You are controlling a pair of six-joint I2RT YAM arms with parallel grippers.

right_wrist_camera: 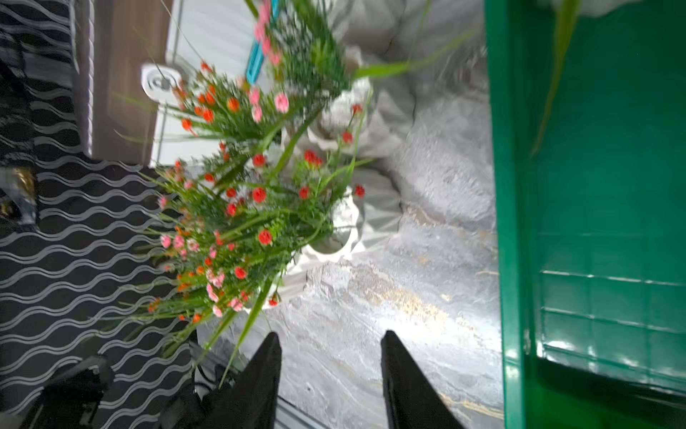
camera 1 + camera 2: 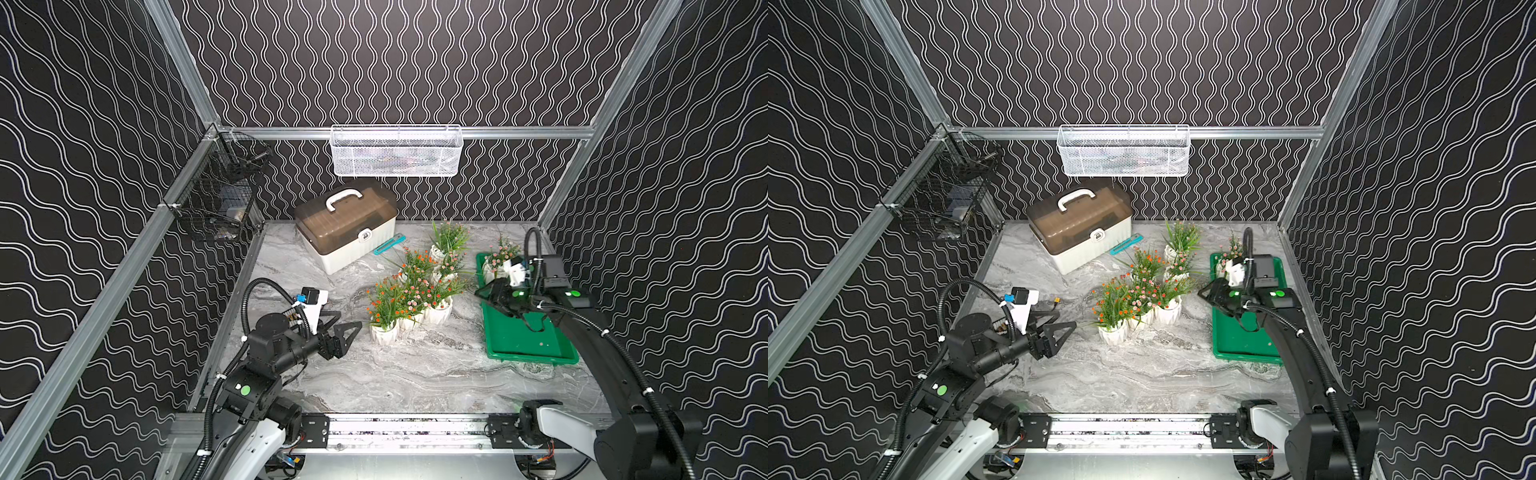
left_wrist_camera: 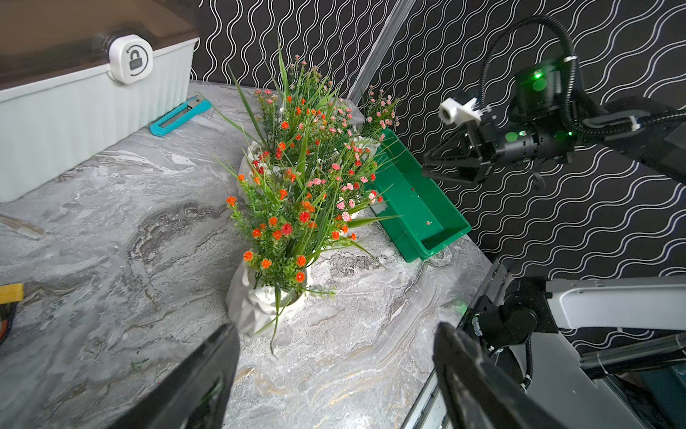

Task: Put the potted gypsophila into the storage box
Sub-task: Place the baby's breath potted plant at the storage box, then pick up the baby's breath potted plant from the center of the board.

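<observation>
At the lower left in a top view, the left fingers (image 2: pixel 349 326) hang high over the grey surface (image 2: pixel 415 374). They are spread wide and hold nothing. They point to the right, at the nearest pot (image 2: pixel 384 332), which is just beside them.

That pot is one of the potted gypsophila (image 2: pixel 415 291). Most of these small white pots stand up straight in a bunch in the middle of the frame. Some have orange flowers and some have pink ones. The bunch runs from the nearest pot up and to the right.

Right of the bunch lies the storage box (image 2: pixel 523 340), a flat green tray. Its long side runs from the bottom of the frame to the top.

The right fingers (image 2: pixel 484 293) hang above the left rim of the box. The right wrist view shows them apart with nothing between them. They point left, and the bunch of pots is near them on that side.

One pink pot (image 2: pixel 500 257) already stands in the upper end of the box, just above the right fingers in the frame.

I think the right arm is the better one for the next pot. It is right by the box, and the pots are just to its left.

At the upper middle is a white case (image 2: pixel 345 232).
</observation>
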